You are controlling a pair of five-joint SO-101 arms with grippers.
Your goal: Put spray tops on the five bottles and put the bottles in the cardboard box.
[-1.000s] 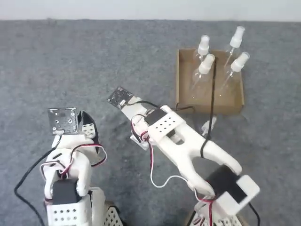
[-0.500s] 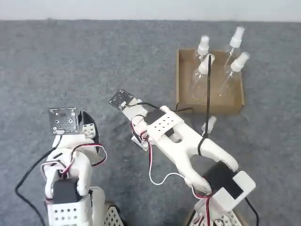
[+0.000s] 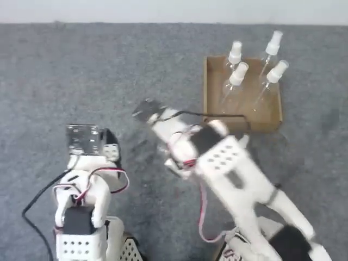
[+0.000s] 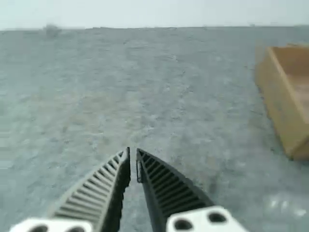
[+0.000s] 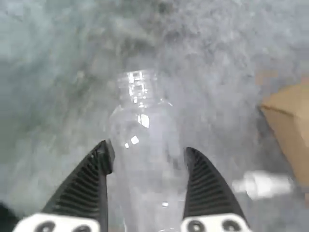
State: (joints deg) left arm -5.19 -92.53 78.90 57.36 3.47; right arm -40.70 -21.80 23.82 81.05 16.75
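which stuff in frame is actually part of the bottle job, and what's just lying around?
Job:
- cardboard box
- four capped bottles standing in it
- uncapped bottle at the right gripper
- loose spray top lying near the box

Not the job:
- grey carpet
- black cable along the arm
- left gripper, shut on nothing

i'm looking down on a grey carpet-like table cover [image 3: 81, 65]. the cardboard box [image 3: 207, 92] sits on it at upper right of the high view. a loose spray top [image 5: 263, 183] lies on the grey just beside a box corner. whether the clear bottle [image 5: 142, 159] rests on it, i can't tell.
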